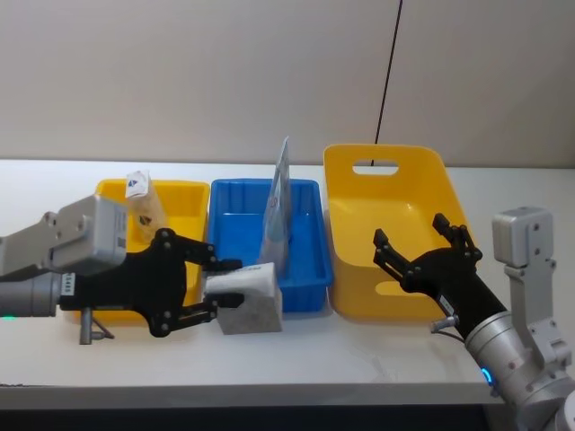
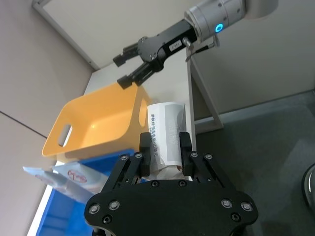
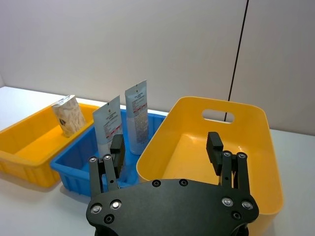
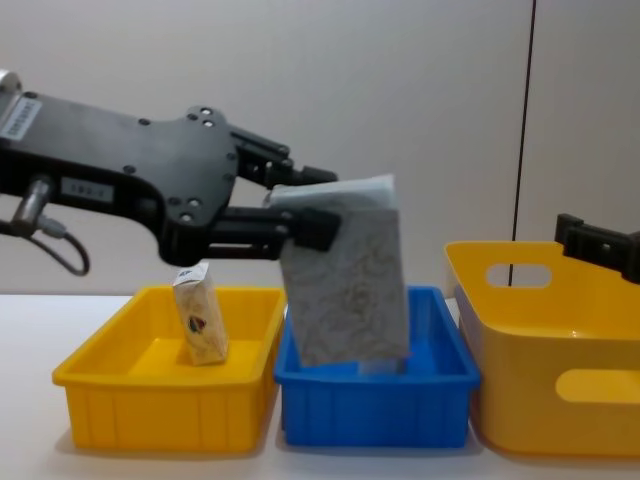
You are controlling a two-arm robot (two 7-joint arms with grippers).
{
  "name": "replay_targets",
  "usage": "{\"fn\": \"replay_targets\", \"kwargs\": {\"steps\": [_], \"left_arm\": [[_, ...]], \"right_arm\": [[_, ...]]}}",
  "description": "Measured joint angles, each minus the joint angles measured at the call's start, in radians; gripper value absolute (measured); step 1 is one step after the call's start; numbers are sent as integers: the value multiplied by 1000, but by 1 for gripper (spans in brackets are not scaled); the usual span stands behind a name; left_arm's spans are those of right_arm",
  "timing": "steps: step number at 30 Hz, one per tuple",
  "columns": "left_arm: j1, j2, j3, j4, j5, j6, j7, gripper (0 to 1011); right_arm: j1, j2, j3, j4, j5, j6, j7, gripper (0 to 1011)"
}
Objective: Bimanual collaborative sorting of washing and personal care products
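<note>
While the left tool [image 1: 220, 287] reaches in from the robot's left, we see it clamped on the white-grey speckled soft pack [image 1: 252, 305], with a finger pressed against each broad side near the top. The pack hangs in front of the blue bin [image 1: 305, 289] and, judging by the chest view, clear of the counter [image 1: 359, 359]. Gripping it high lets most of the pack dangle below the fingers, which we judge keeps it free to be carried or passed across. In the chest view the soft pack [image 4: 350, 270] has its long axis close to upright and a little tilted, with one speckled face turned toward the robot and the lower edge pointing down at the counter. The right tool [image 1: 409, 231] hovers over the front of the large yellow bin [image 1: 346, 166], holding nothing, its fingers spread wide. It faces toward the back wall, and we judge it is waiting to receive the pack or to help at that bin. Inside the blue bin one flat tube [image 3: 109, 125] and a second tube [image 3: 138, 115] stand on end and lean back, both with red marks. In the small yellow bin [image 1: 193, 187] at the robot's left, a small beige wrapped packet [image 1: 144, 202] stands upright near the middle.
</note>
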Motion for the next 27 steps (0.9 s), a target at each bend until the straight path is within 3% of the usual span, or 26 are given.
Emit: {"fn": "replay_targets", "kwargs": {"steps": [18,27], "left_arm": [[8,44,-12,30,-16,-30,0,313],[9,52,-14,35,-20,-36,0,313]], "right_arm": [[0,0,0,0,0,0,1,1002],[5,17,5,-3,19,-8,52,1002]]}}
